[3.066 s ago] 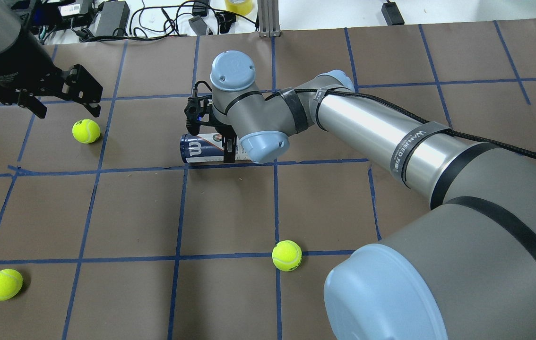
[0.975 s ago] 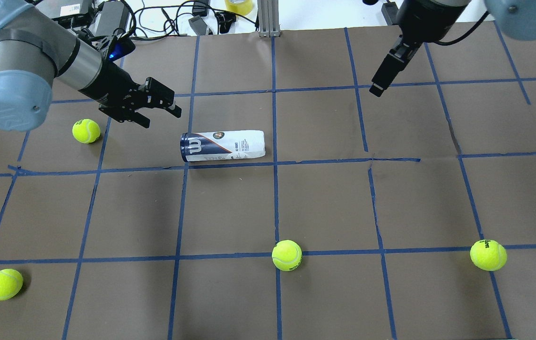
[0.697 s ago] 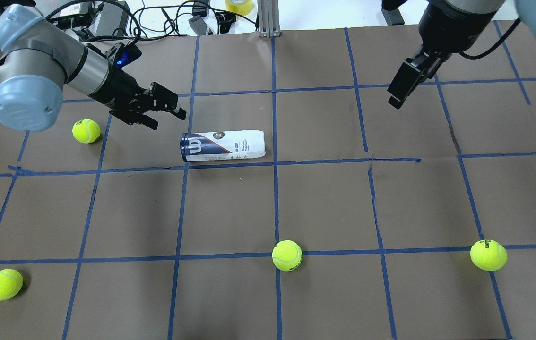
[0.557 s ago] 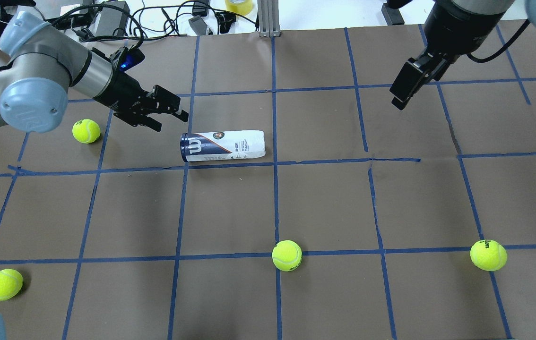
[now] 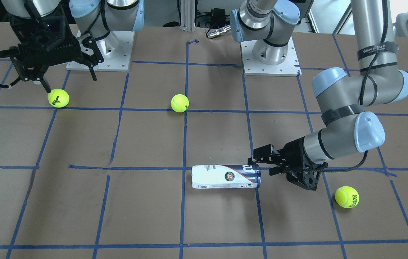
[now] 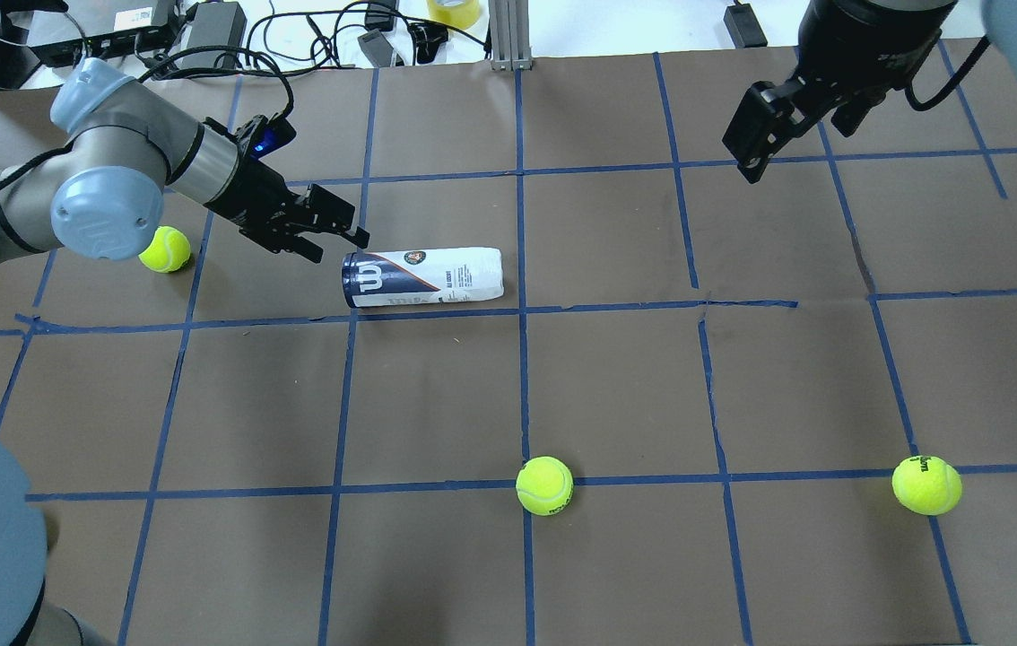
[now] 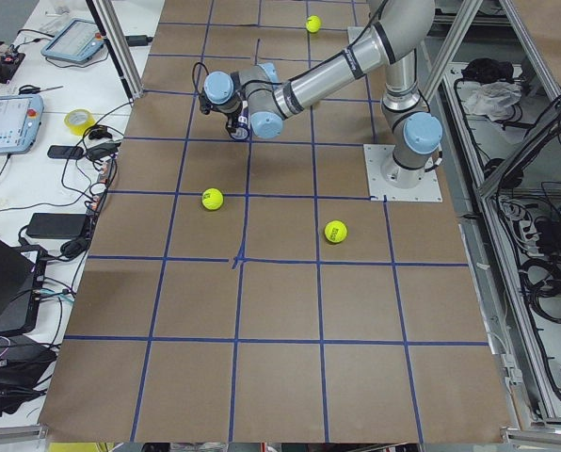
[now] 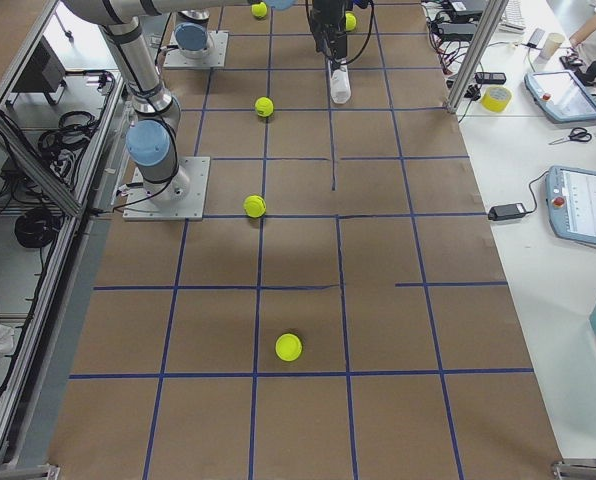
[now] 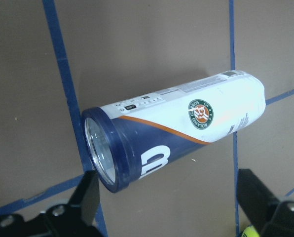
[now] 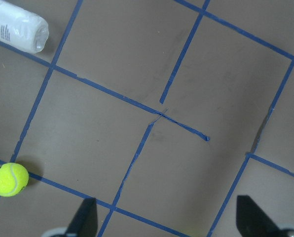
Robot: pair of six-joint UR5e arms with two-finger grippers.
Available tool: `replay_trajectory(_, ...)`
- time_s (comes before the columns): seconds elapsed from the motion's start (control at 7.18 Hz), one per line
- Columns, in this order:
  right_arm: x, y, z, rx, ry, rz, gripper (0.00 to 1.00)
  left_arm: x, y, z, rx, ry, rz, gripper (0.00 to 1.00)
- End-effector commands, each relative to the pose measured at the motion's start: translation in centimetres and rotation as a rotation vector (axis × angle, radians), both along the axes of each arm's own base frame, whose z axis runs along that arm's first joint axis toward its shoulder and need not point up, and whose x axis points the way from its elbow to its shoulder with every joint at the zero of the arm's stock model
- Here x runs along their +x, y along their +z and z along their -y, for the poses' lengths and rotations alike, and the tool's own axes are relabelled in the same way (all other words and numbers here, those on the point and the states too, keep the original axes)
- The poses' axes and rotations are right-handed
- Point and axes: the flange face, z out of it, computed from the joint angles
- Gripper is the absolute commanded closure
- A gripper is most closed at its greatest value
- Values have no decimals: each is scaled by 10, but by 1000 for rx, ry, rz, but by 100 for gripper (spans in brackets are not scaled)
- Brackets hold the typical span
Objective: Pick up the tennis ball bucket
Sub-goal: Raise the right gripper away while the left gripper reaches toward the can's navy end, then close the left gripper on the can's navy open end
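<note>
The slim clear-plastic tennis ball bucket lies on its side, left of centre in the upper half of the overhead view, its long axis nearly level across the frame. A white label wraps most of its length. The left end is dark navy with a white "W" logo, and a round emblem sits near the middle. In the front-facing view it lies low and centre, navy end to the right. The left wrist view shows it mid-frame, its navy-rimmed clear end at lower left.
</note>
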Motion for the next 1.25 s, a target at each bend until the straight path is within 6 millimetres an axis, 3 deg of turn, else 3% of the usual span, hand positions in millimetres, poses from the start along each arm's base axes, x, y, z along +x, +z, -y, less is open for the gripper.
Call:
replay_trajectory(0.0,4,-1,3,-14,-102,-2,0,1,-20,3,16,-10,-6,0)
replay_trajectory(0.56,-2,-10,7,9,-220,17,0,-6,-48,0,49,14,-86,0)
replay_trajectory(0.7,-2,-12,6,9,-307,24,0,-6,-50,1,54,15,-88,21)
replay_trajectory(0.84,-5,-18,8,22,-312,21,0,-6,-51,1,58,18,-87,62)
replay_trajectory(0.98,-4,-18,6,24,-314,21,0,-6,-49,3,56,21,-86,97)
replay_trajectory(1.11,-3,-18,6,22,-314,21,0,-5,-44,7,65,53,-79,100)
